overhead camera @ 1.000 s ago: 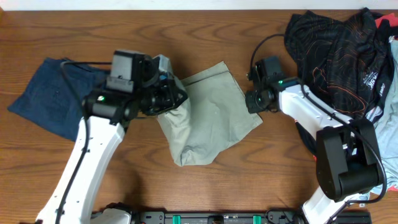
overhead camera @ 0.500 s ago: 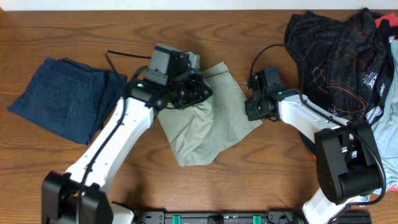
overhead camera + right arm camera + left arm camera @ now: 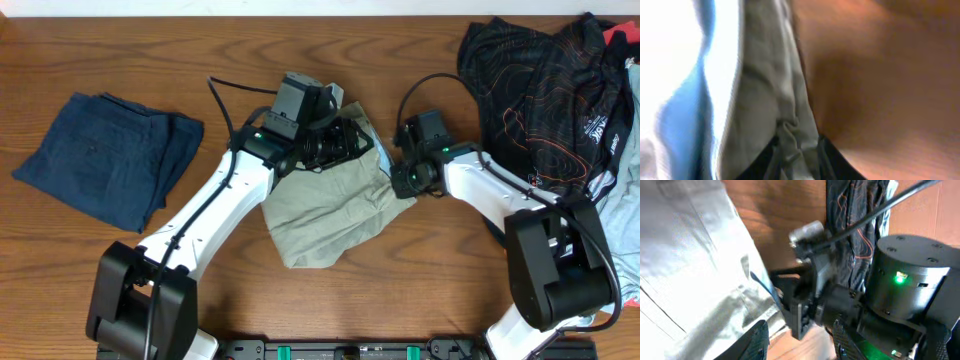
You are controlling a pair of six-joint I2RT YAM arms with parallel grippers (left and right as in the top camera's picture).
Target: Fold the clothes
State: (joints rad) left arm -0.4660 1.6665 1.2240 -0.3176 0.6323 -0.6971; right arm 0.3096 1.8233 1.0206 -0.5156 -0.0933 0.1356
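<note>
The khaki-beige shorts point(image 3: 330, 205) lie crumpled in the middle of the table, with a pale blue lining edge showing near my left wrist. My left gripper point(image 3: 352, 148) hovers over their upper right part. In the left wrist view its fingers point(image 3: 802, 342) are apart with bare wood between them and khaki cloth point(image 3: 685, 265) beside the left finger. My right gripper point(image 3: 405, 177) is at the shorts' right edge. In the right wrist view it point(image 3: 797, 155) is slightly open at a bunched fold of khaki cloth point(image 3: 765, 95).
Folded navy shorts point(image 3: 105, 155) lie at the far left. A black shirt with orange line print point(image 3: 545, 80) is piled at the back right, with a light blue garment point(image 3: 622, 165) at the right edge. The two grippers are very close together.
My left arm has swung right across the shorts, carrying the waistband side over toward the right gripper. The right gripper has shifted slightly toward me and stayed on the shorts' right edge.
</note>
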